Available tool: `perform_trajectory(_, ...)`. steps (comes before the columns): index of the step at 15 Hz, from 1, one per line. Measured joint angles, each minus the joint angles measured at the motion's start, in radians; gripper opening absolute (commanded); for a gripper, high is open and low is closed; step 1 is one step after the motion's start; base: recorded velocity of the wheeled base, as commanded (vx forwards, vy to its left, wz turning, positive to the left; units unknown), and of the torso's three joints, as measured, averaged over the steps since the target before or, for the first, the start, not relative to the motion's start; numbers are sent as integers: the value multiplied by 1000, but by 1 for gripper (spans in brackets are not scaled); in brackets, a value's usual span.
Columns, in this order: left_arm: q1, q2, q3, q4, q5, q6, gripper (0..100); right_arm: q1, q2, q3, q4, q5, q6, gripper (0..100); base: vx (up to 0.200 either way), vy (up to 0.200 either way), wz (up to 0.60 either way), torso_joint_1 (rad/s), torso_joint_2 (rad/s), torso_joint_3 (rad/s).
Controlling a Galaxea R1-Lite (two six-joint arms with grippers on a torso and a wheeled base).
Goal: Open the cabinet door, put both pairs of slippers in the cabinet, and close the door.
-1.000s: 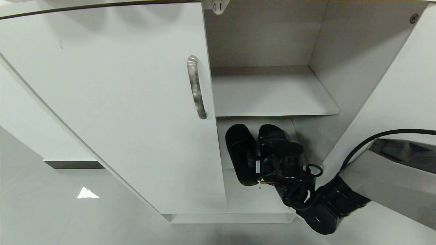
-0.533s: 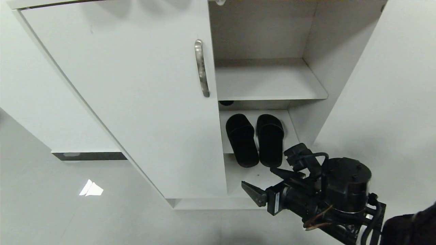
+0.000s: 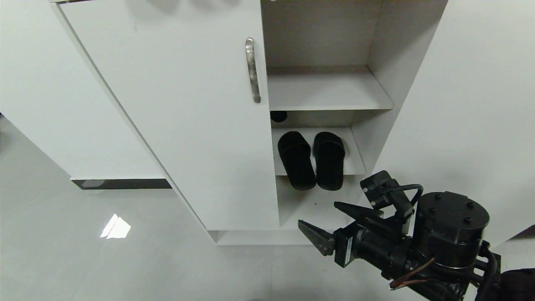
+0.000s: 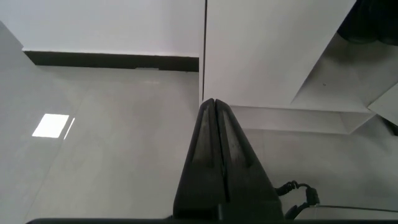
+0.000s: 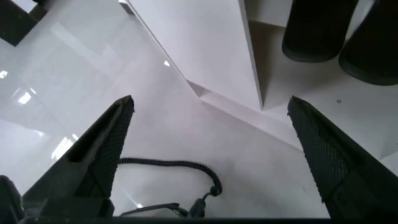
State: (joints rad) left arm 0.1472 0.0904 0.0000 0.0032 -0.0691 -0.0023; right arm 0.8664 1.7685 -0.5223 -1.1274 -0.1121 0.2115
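Showing a pair of black moulded slide slippers (image 3: 311, 161) lying side by side on the lower shelf (image 3: 355, 165) of a tall white laminate cabinet (image 3: 317, 33), toes pointing far, heels jutting over the shelf's near edge.

Holding the right gripper (image 3: 317, 214) low and near, in front of the cabinet's base, a little right of the slippers and apart from them, fingers spread wide with nothing between. Holding the left gripper (image 4: 214, 102) above the pale glossy floor (image 3: 83, 259) in front of the cabinet, fingers pressed flat together on nothing.

Judging the slippers light, soft and bendy, probably slick underneath; favouring a pinch across the strap or along one side edge, should they need nudging deeper. Judging the open white right door (image 3: 472, 83), swung out on the right, stiff, light and free on its hinges; expecting a push on its flat face or free edge to be enough.

Showing the white left door (image 3: 167, 104) shut, with its brushed metal bar handle (image 3: 252, 70), screening the shelves' left half. Glimpsing a small dark rounded shape (image 3: 278, 116) far back beside that door's edge, too hidden to identify, and finding no way to tell where the second pair lies.

Flagging the overhanging heels as the likeliest snag for the closing door, and possibly the right arm in its swing.
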Motion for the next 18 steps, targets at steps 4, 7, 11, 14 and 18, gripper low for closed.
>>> perform_trajectory(4, -1, 0, 0, 0, 0, 0, 0, 7, -3, 0, 0, 0, 0, 100, 0, 0, 0, 4, 2, 192)
perform_trajectory(7, 0, 0, 0, 0, 0, 0, 0, 10, -3, 1, 0, 0, 0, 100, 0, 0, 0, 4, 1, 199)
perform_trajectory(11, 0, 0, 0, 0, 0, 0, 0, 11, -3, 1, 0, -1, 0, 100, 0, 0, 0, 4, 4, 204)
perform_trajectory(14, -1, 0, 0, 0, 0, -1, 0, 13, -3, -2, 1, 0, 1, 100, 0, 0, 0, 2, 1, 201)
perform_trajectory(18, 0, 0, 0, 0, 0, 3, 0, 21, -3, -1, 0, 0, 3, 100, 0, 0, 0, 1, 3, 94)
